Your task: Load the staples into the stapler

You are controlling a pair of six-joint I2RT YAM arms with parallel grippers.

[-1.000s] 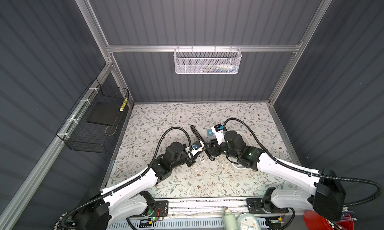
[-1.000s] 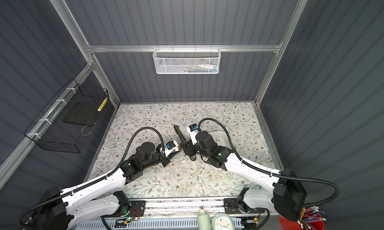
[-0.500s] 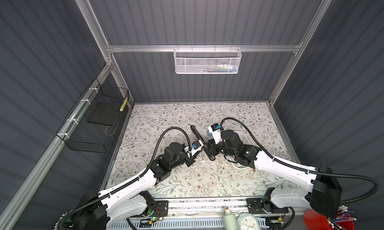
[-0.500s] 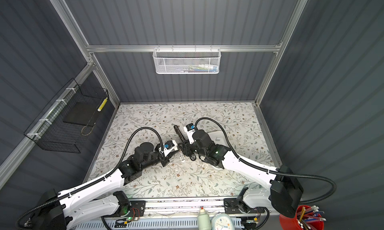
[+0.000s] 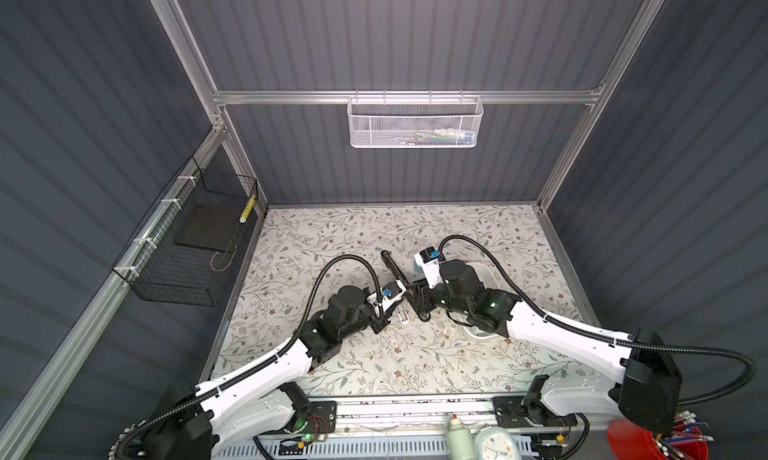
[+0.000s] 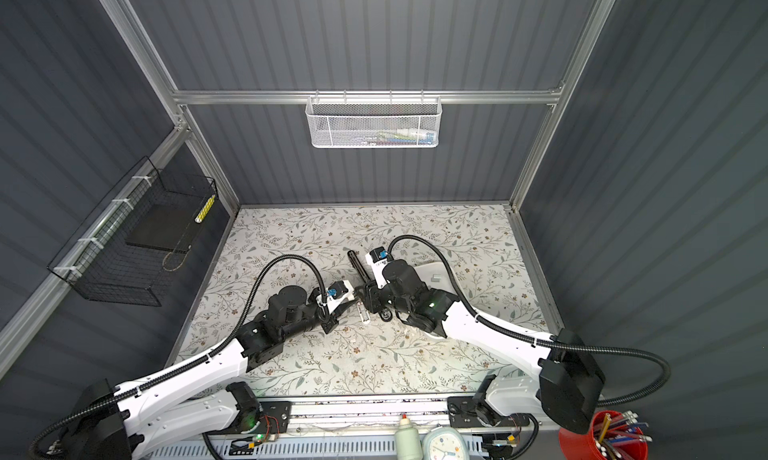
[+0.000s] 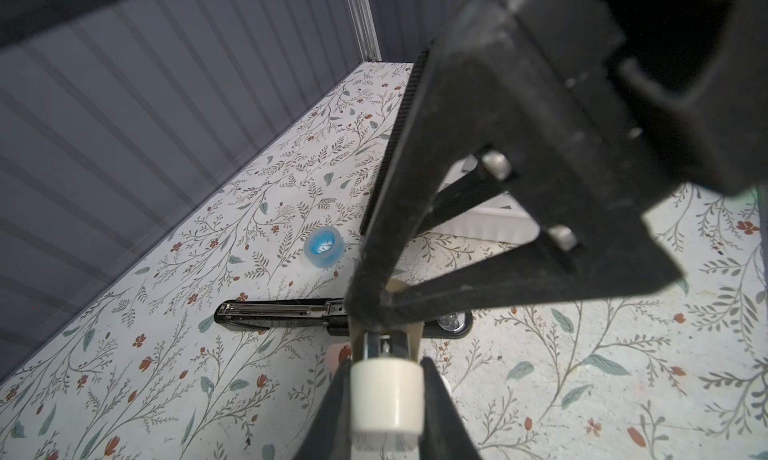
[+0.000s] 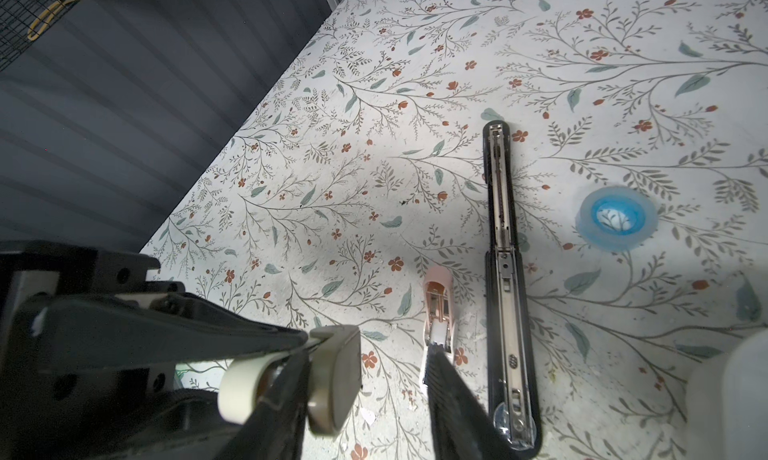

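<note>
The left hand (image 7: pixel 386 370) reaches in from the left and is closed most of the way. A cream piece (image 7: pixel 386 399), round and whitish, sits between its fingers (image 7: pixel 332 420). I cannot tell whether that piece is held or is part of the hand. The hand hangs high over a small pink thing (image 8: pixel 438 300) with a metal channel, which lies on the bench (image 8: pixel 582 83) just beside the stapler. What the pink thing is I cannot tell.

The stapler (image 8: pixel 505 270) is black and lies folded out flat with its metal rail facing up. I judge it is laid that way so a strip can be dropped straight in. I can make out no strip in the rail, so loading looks not yet begun.

The right hand (image 8: pixel 370 354) meets the left one over the pink thing. Its jaws stand partway apart with bare bench between them. Its fingers are well above the pink thing, and nothing is clamped.

A blue tape roll (image 8: pixel 615 221) stands on the stapler's other side, apart from it.

Of the staples (image 6: pixel 436 277), only one grey strip shows in a top view. It lies in the white tray (image 7: pixel 486 227) at the right, which the right arm largely covers, well apart from the rail.
</note>
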